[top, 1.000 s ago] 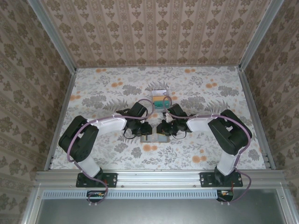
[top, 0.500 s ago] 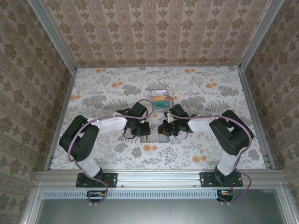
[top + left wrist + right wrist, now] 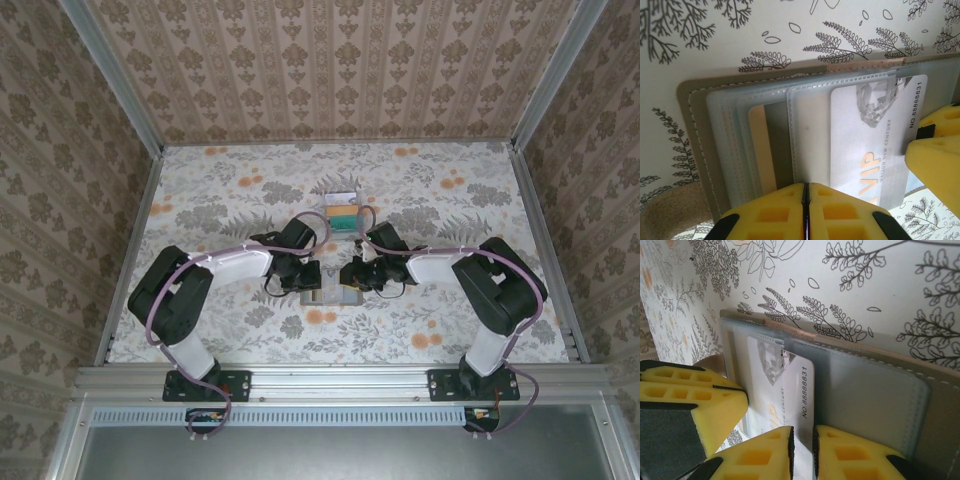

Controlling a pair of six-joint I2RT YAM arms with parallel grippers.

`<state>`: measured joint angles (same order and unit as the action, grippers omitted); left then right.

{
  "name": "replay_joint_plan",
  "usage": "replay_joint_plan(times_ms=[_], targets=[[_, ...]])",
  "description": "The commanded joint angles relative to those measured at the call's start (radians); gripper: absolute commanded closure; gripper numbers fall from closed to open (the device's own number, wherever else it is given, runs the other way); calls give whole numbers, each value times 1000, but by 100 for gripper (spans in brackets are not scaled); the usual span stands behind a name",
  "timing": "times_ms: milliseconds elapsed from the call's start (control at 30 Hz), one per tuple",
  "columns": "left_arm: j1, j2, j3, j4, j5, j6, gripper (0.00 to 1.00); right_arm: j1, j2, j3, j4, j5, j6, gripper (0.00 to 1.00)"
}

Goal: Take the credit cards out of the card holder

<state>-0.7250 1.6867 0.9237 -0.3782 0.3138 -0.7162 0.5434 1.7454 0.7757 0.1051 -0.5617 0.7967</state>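
Observation:
The card holder (image 3: 330, 297) lies open on the table, olive-grey edge (image 3: 694, 135) outside and pale blue-grey lining (image 3: 875, 395) inside. My left gripper (image 3: 805, 192) is shut and presses on its slotted panel. A silver-white VIP card (image 3: 875, 145) sticks halfway out of a clear slot. My right gripper (image 3: 803, 440) is part open around that card's long edge (image 3: 807, 390). An orange-tan card (image 3: 759, 145) sits deeper in a slot on the left. The teal card is visible from above. From above, the left gripper (image 3: 312, 284) and the right gripper (image 3: 352, 282) meet over the holder.
A small white-rimmed box (image 3: 341, 212) with teal and orange contents stands just behind the grippers. The right gripper's yellow finger (image 3: 935, 160) crowds the card's right side. Patterned walls enclose the floral table (image 3: 200, 200) on three sides.
The right arm has shifted slightly right and its gripper has drawn away from the left one. The left arm has stayed in place on the holder.

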Motion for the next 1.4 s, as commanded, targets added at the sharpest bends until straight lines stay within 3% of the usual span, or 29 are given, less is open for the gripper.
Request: replay_joint_plan(times_ms=[0, 100, 300, 800, 1033, 1233, 1367], targets=[[0, 51, -16, -84, -28, 12, 90, 2, 31, 6, 24, -8, 19, 78], [0, 48, -14, -85, -30, 14, 91, 3, 41, 7, 27, -6, 22, 82], [0, 45, -16, -92, -35, 17, 91, -2, 33, -2, 2, 12, 11, 99], [21, 33, -16, -100, -32, 36, 91, -144, -138, -104, -139, -7, -122, 100], [34, -1, 24, -97, -1, 30, 89, -158, -287, -22, -340, 21, -242, 100], [52, -71, 107, -130, -10, 49, 76, -157, -335, 173, -534, 122, -376, 100], [82, -131, 129, -130, -16, 49, 58, -154, -290, 338, -636, 226, -489, 100]])
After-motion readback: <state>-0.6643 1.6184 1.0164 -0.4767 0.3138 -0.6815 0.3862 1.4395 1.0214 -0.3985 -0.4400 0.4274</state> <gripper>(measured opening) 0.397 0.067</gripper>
